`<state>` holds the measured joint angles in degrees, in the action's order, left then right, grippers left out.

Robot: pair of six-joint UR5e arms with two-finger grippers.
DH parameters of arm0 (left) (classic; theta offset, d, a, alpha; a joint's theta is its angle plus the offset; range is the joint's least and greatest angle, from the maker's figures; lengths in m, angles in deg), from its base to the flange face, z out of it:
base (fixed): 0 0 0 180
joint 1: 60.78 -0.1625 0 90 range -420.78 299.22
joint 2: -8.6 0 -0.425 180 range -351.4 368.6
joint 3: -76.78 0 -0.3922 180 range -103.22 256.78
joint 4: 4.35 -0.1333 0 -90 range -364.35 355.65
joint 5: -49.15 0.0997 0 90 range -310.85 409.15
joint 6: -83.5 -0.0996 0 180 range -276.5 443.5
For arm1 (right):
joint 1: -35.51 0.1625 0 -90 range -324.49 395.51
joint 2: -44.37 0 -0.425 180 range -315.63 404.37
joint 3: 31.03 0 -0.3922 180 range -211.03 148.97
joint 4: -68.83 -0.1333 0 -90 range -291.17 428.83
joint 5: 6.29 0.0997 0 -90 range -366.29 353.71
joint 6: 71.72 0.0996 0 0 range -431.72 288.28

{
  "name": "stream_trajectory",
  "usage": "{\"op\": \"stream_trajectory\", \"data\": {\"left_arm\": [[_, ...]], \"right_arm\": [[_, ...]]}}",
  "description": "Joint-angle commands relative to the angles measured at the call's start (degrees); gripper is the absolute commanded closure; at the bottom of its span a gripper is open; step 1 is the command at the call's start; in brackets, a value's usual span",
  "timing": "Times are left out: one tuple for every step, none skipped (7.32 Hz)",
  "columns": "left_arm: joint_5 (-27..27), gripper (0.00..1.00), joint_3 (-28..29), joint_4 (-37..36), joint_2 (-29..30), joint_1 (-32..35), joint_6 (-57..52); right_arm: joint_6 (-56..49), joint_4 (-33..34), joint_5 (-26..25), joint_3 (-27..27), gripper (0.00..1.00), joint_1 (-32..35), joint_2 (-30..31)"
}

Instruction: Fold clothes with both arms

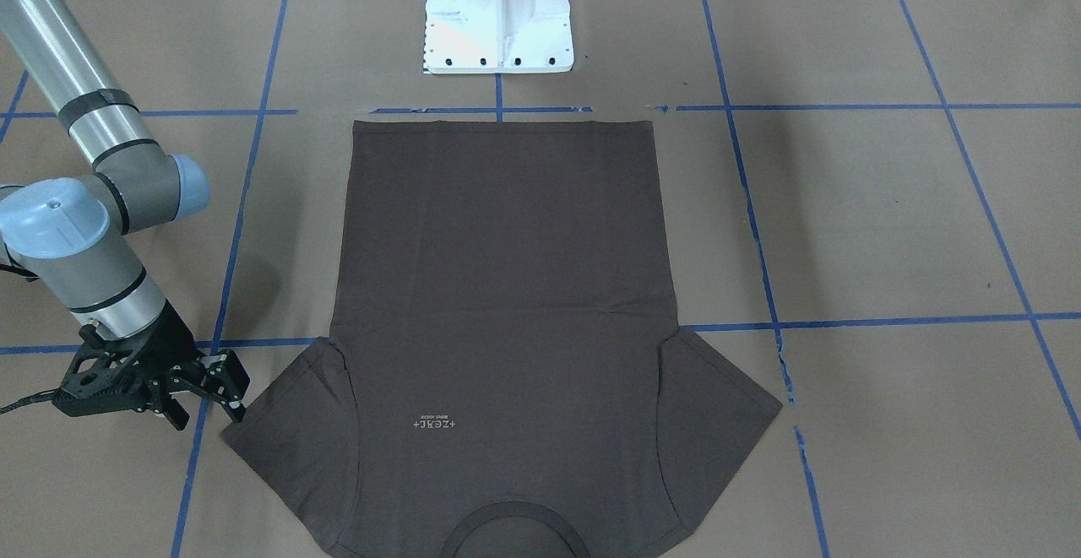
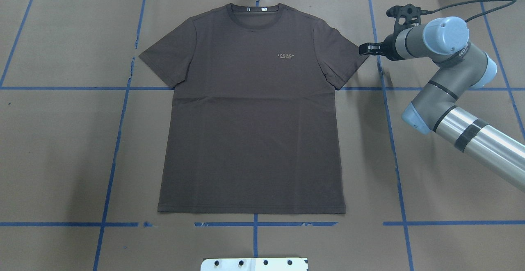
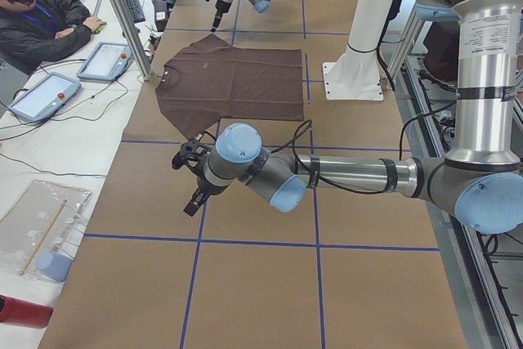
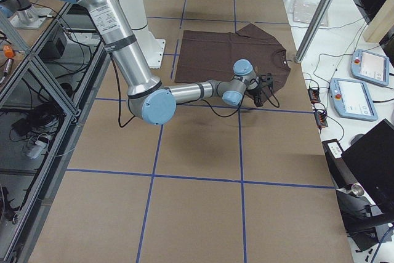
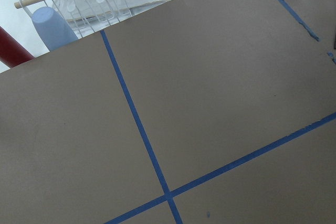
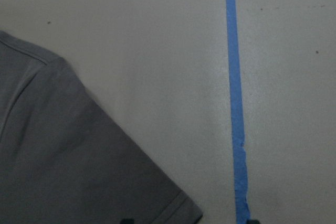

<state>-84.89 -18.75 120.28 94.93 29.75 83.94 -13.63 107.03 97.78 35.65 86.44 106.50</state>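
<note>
The dark brown T-shirt [image 2: 250, 119] is spread flat, face up, on the table [image 2: 451, 172], which is covered in matte brown paper crossed by blue tape lines [image 2: 254, 224]. The ribbed round collar [image 2: 254, 14] is turned to the far edge. The right gripper [image 2: 363, 50] is held just beside the stitched right sleeve [image 2: 342, 53], its black fingers parted and empty. The left gripper [image 3: 194, 204] is held over bare paper, well to the left of the shirt; it is empty, but whether it is open or closed cannot be told.

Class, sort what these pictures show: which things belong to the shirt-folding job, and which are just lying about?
Belongs to the job: dark brown T-shirt, right gripper, left gripper.
Just lying about: blue cup, clear rack, teach pendants.
</note>
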Motion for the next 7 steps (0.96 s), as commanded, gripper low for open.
{"op": "stream_trajectory", "data": {"left_arm": [[0.00, 0.00, 0.00, 0.00, -0.03, 0.00, 0.00], [0.00, 0.00, 0.00, 0.00, -0.03, 0.00, -0.09], [0.00, 0.00, 0.00, 0.00, -0.03, 0.00, -0.01], [0.00, 0.00, 0.00, 0.00, -0.03, 0.00, -0.09], [0.00, 0.00, 0.09, 0.00, -0.03, 0.00, -0.01], [0.00, 0.00, 0.09, 0.00, -0.03, 0.00, -0.09], [0.00, 0.00, 0.09, 0.00, -0.03, 0.00, -0.09]], "right_arm": [[0.01, -0.05, -1.32, -0.94, 0.25, -1.09, -0.69], [0.01, 0.04, -1.41, -1.81, 0.27, -1.18, -1.48], [0.01, 0.13, -2.29, -2.34, 0.27, -1.18, -1.83], [0.01, 0.13, -2.99, -2.87, 0.29, -1.35, -1.83], [0.01, 0.13, -3.08, -3.14, 0.30, -1.35, -1.83], [0.01, 0.13, -3.09, -3.14, 0.31, -1.35, -1.92], [0.01, 0.13, -3.09, -3.23, 0.32, -1.53, -2.27]]}}
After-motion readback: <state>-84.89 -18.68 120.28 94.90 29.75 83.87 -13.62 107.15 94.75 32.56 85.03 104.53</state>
